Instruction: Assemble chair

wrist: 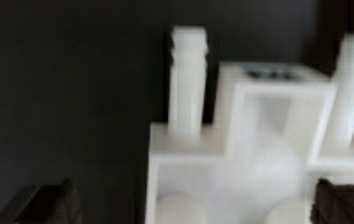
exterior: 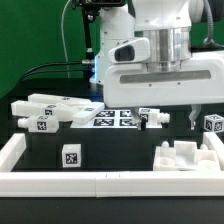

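Hovering vertically, pincer (exterior: 170, 116) agape above chair part (exterior: 186, 156)

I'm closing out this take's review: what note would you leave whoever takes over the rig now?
Pincer: open, holding nothing, above a white barred chair part.
Parts: cluster at the exterior view's left, tagged block by the front rail, blocky piece at the exterior view's right, all loose.
Done: no joined parts visible.
Left: apparently the whole assembly.
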Robot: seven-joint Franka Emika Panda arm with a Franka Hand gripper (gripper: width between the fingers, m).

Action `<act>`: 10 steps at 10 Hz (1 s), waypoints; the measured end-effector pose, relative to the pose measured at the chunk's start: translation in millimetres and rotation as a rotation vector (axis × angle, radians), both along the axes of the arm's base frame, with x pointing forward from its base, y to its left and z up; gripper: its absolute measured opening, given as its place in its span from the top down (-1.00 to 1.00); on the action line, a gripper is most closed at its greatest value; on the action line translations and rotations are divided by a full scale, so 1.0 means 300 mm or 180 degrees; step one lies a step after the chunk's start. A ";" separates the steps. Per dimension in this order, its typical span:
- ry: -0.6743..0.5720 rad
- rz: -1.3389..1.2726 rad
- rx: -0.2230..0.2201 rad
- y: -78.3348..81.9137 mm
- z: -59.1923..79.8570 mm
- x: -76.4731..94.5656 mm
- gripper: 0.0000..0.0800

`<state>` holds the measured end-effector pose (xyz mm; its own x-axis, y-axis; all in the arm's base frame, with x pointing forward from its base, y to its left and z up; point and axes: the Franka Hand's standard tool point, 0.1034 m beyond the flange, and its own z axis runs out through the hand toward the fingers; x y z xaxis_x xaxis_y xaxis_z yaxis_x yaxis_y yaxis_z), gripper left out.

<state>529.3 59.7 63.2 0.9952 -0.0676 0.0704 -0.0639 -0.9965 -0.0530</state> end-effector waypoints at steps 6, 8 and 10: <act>-0.0109 0.0916 -0.0108 -0.018 0.043 -0.047 -0.62; 0.0200 0.1190 -0.0039 -0.028 0.019 -0.112 -0.62; 0.0212 0.1681 -0.0163 0.032 0.021 -0.224 -0.62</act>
<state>462.1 69.2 69.5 0.8952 0.4456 -0.0041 0.4455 -0.8951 -0.0164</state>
